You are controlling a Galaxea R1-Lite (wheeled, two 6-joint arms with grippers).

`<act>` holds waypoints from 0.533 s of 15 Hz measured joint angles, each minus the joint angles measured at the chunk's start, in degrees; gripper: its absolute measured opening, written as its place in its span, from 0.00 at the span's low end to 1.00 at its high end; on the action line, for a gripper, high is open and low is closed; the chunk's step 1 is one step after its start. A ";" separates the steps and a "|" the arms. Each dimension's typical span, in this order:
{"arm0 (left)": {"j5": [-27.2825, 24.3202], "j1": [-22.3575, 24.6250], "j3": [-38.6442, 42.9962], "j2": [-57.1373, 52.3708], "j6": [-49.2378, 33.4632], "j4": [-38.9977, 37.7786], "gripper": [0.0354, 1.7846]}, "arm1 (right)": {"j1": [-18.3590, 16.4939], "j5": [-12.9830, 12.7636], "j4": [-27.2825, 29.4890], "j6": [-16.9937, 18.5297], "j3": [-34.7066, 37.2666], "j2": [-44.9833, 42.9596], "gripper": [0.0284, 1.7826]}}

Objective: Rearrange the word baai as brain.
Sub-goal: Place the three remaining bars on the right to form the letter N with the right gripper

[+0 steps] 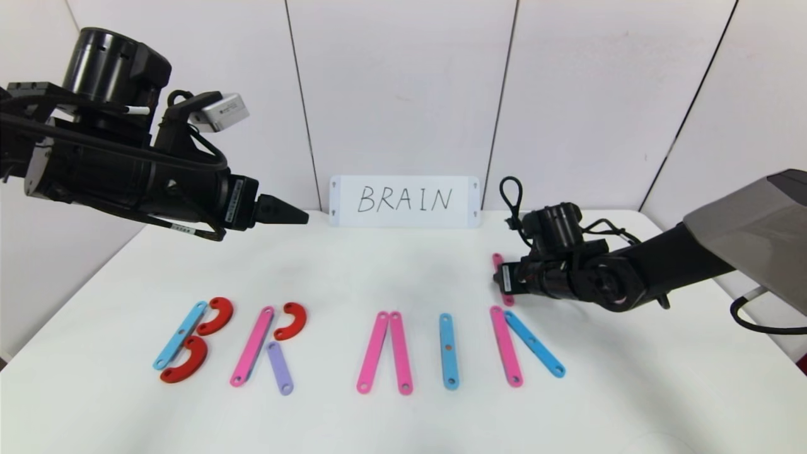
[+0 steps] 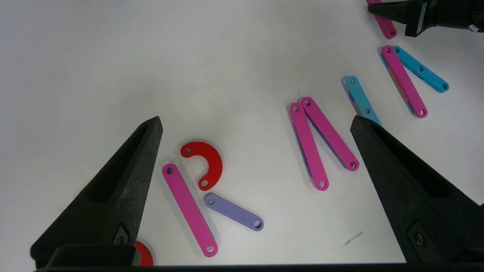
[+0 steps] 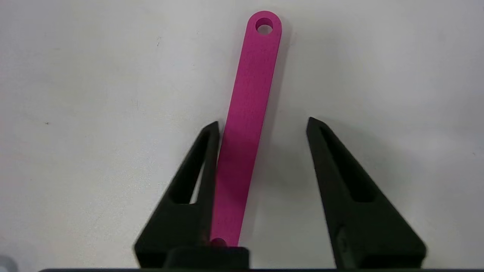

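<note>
Word [image 1: 359, 343] laid flat along near edge of white worktop [image 1: 391, 277], built from coloured strips and red half-rings. White card [image 1: 405, 201] propped at far edge. Right gripper [image 3: 261, 124] lowered behind last letter, jaws apart around loose pink strip [image 3: 249, 113]; one finger [image 3: 204, 158] touching strip, other clear of it. Left gripper [image 2: 257, 124] held high over worktop's left side, jaws wide apart, nothing between.
</note>
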 joint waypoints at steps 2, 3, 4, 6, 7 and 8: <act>0.02 0.00 0.16 -0.11 0.00 -0.02 0.97 | 0.02 0.09 -0.20 0.09 -0.05 0.30 0.23; 0.00 0.00 0.20 -0.15 0.02 -0.05 0.97 | 0.02 0.09 -0.28 0.13 -0.05 0.44 0.17; 0.00 -0.05 0.24 -0.17 0.00 -0.05 0.97 | 0.02 0.09 -0.30 0.20 -0.07 0.52 0.14; 0.02 -0.05 0.24 -0.20 0.00 -0.05 0.97 | 0.02 0.06 -0.33 0.30 -0.05 0.61 0.14; 0.02 -0.05 0.24 -0.20 0.00 -0.05 0.97 | 0.00 0.09 -0.28 0.39 0.06 0.52 0.14; 0.00 -0.05 0.24 -0.20 0.00 -0.05 0.97 | -0.11 0.09 -0.11 0.46 0.33 0.24 0.14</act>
